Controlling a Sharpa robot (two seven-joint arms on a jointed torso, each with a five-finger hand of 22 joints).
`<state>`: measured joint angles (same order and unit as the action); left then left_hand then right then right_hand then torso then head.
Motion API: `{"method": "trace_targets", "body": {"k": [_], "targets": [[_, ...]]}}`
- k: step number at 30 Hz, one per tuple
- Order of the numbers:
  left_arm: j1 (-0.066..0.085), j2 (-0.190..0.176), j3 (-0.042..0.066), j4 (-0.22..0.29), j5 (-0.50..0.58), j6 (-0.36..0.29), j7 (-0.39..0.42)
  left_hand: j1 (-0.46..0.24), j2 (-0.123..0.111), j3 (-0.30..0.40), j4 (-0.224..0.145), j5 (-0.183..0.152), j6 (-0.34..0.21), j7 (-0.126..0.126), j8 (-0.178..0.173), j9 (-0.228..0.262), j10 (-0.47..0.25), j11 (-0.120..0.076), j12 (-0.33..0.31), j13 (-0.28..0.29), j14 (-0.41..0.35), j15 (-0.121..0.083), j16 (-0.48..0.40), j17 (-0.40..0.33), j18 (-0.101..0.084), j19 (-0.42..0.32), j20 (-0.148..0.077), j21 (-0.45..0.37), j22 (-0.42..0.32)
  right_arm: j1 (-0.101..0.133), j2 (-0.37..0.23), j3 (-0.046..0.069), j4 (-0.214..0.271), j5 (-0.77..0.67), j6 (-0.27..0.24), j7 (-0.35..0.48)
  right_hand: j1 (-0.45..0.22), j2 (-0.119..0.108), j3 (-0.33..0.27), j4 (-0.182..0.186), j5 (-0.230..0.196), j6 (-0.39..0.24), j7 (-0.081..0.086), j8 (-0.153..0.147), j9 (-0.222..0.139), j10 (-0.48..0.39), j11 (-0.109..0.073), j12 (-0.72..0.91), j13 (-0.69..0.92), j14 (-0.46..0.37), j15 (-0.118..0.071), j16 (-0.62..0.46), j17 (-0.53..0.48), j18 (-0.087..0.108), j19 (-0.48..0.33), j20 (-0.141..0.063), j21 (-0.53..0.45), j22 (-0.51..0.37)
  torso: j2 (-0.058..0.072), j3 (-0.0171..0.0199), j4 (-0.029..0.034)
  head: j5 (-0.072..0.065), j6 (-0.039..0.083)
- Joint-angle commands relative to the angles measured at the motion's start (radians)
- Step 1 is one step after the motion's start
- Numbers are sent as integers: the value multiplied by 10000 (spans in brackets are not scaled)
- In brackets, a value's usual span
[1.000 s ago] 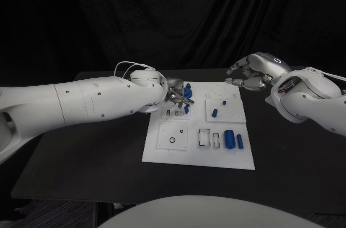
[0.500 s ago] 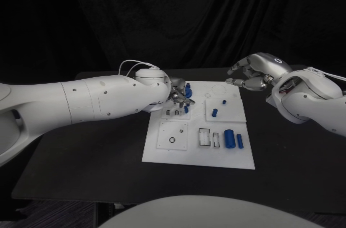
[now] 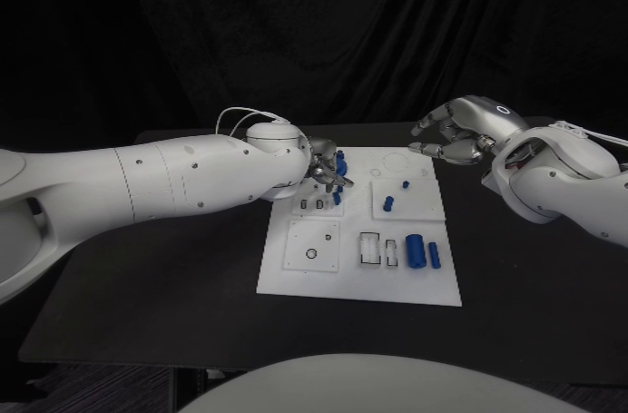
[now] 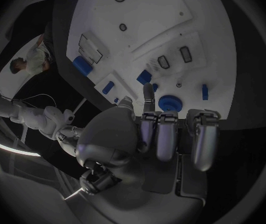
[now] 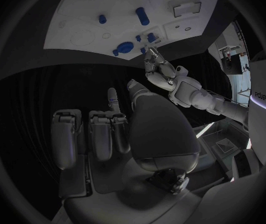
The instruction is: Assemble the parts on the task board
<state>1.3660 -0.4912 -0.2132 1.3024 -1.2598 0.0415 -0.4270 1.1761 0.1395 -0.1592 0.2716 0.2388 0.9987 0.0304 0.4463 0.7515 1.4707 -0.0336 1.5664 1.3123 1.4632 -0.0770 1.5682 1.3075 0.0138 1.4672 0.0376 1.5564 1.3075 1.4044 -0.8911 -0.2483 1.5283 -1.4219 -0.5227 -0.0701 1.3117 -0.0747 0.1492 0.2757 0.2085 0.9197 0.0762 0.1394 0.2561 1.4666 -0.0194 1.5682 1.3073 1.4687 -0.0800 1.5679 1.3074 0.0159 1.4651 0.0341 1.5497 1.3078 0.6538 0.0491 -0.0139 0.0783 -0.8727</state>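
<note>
Several blue parts [image 3: 417,250] sit on the white board [image 3: 363,281], mid-desk [image 3: 157,295]. Left hand [image 3: 320,173] over the board's far-left corner (grip unclear). Right hand [image 3: 456,133] curled, empty, beyond far-right edge.

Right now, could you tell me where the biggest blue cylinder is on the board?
In the head view the cylinder lies on the board's near right part, between a white slot and a thinner blue pin.

the task board [image 3: 343,277] is white, its parts [image 3: 417,250] blue, the table [image 3: 171,277] black, and both hands [image 3: 452,132] silver on white arms [image 3: 157,181].
</note>
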Motion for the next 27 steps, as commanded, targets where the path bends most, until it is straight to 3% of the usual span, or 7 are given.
{"method": "trace_targets", "body": {"k": [1,8,19,22,27], "targets": [[6,34,8,-34,-58,-21,174,121,19,91,-2,52,0,-10,-65,43,1001,-46,44,2585,1076,-73,26,2633,-24,728,-83,-51,2205,-19,-24,9,30,-12,56,-179,10,96,18,-42,26,59,12,24,12,1042,48,26,2635,1021,77,29,2634,-91,909,59,-20,2540,0,-10,5,0,1],[2,80,8,-126,-58,55,141,157,14,129,-17,66,46,-26,-69,93,1001,-57,44,2585,1076,-80,26,2633,-23,723,-87,-55,2199,-19,-26,9,39,-12,64,-174,10,96,18,-42,26,59,12,24,12,1042,48,26,2635,1021,77,29,2634,-91,909,59,-20,2540,7,-15,-16,48,1],[-23,200,8,-327,-58,93,187,236,15,235,-41,117,171,-68,-85,215,1001,-92,44,2585,1076,-109,26,2633,-16,706,-109,-71,2175,-19,-29,9,68,-11,94,-153,0,99,10,-45,29,78,23,20,10,1042,56,26,2635,1021,82,29,2634,-87,899,62,-35,2534,5,-15,6,96,1],[-31,230,8,-356,-58,112,209,226,16,258,-23,117,243,-85,-89,252,1001,-107,44,2585,1076,-121,26,2633,-18,714,-119,-67,2186,-18,-38,9,68,-11,97,-153,-2,100,10,-44,29,79,24,20,10,1042,56,26,2635,1021,82,29,2634,-87,900,63,-33,2535,16,-31,22,99,1],[-47,291,8,-401,-58,135,250,214,17,272,-5,110,297,-98,-94,276,1001,-118,44,2585,1076,-130,26,2633,-17,710,-127,-71,2180,-16,-49,9,80,-11,109,-159,-2,100,10,-44,29,79,24,20,10,1042,56,26,2635,1021,82,29,2634,-87,900,63,-33,2535,6,-25,-6,117,1]]}}
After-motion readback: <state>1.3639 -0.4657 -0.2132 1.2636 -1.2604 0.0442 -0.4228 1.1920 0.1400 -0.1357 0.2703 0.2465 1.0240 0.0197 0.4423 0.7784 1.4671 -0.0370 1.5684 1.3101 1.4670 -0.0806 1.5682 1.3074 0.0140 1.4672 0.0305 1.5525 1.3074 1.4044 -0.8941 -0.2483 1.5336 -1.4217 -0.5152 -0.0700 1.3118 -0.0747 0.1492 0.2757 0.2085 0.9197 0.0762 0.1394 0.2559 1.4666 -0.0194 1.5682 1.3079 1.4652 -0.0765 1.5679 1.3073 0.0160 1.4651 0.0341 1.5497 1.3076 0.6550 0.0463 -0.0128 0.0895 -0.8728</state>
